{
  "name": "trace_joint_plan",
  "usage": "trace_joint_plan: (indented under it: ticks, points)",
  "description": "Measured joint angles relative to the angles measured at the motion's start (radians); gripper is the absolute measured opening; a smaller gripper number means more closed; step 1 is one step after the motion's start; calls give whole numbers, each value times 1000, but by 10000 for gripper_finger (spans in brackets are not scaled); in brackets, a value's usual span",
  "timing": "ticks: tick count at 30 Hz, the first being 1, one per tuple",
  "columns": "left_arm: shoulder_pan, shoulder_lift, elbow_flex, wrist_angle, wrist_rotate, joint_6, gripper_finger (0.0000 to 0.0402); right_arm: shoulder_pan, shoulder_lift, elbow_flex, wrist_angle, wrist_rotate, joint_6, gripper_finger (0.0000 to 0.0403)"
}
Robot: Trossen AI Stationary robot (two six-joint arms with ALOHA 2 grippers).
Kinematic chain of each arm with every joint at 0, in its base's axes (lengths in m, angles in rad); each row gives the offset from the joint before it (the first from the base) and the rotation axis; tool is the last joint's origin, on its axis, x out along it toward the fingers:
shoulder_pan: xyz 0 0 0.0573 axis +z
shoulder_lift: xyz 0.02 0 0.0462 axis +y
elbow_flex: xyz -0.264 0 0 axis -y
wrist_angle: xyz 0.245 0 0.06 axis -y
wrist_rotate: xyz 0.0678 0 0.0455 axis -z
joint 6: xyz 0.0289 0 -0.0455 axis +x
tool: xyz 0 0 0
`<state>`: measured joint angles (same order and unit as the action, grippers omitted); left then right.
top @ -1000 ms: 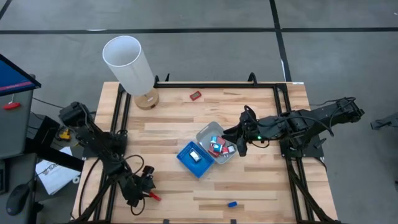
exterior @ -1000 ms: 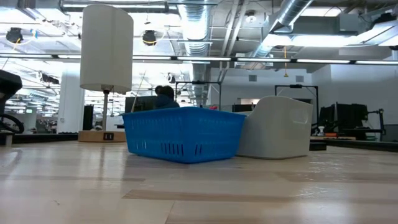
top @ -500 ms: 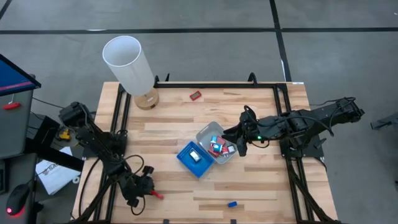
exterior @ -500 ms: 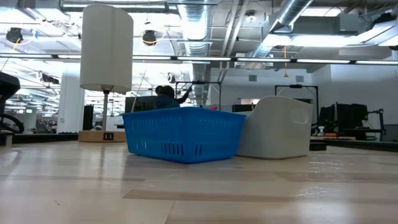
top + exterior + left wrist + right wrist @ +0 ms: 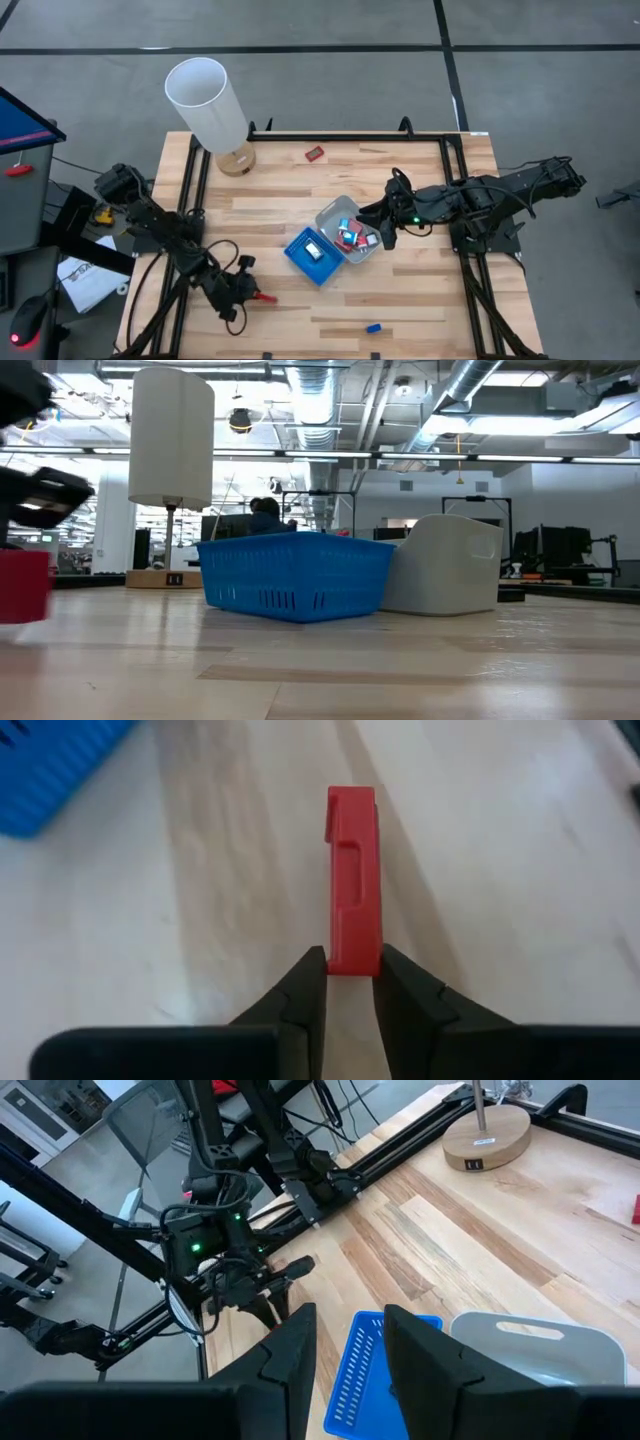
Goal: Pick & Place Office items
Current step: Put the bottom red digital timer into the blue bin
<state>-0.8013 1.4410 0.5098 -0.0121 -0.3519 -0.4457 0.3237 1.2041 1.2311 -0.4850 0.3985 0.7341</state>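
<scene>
My left gripper [image 5: 248,294] is near the table's near left corner, shut on a small red blocky piece [image 5: 264,297]. That piece fills the middle of the left wrist view [image 5: 353,880] and shows blurred at the low view's left edge [image 5: 22,585]. My right gripper [image 5: 386,232] hangs open over the right rim of the clear-grey tray [image 5: 352,212], which holds several red and blue pieces. The blue tray [image 5: 300,262] beside it holds a white piece [image 5: 314,250]. A red piece [image 5: 314,153] and a blue piece [image 5: 373,327] lie loose on the table. My left gripper pinches the red piece by its near end [image 5: 353,958] between the two fingertips [image 5: 308,982]. The fingers lie along the piece, which sticks out straight ahead of them toward the table's right. Whether its underside touches the table, I cannot tell.
A tall white cylinder [image 5: 208,100] on a round wooden base [image 5: 237,159] stands at the far left corner. Black frame rails [image 5: 196,180] run along the table's left and right sides. Bare wood lies between my left gripper and the blue tray. A person shows in the room beyond the table [image 5: 265,515].
My left gripper has moved toward the table's right and a little toward the far edge, closer to the blue tray, carrying the red piece with it. The gripper and the piece have come into the low view at its left edge.
</scene>
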Motion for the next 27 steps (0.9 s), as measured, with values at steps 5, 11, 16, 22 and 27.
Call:
trace_joint_plan:
  ticks: [5, 11, 16, 22, 27]
  points:
    - [84, 0, 0, 17, 0, 137, 63, 0, 0, 0, 0, 0, 0, 112]
    - [186, -31, 0, 21, 28, 265, 62, 0, 0, 0, 0, 0, -2, 112]
    - [275, -120, 0, 18, 35, 367, 60, 0, 0, 0, 0, 0, -16, 112]
    - [431, -267, 0, 82, 33, 386, 61, 0, 0, 0, 0, 0, -50, 112]
    - [547, -338, 7, 161, 36, 291, 61, 0, 0, 0, 0, 0, -69, 112]
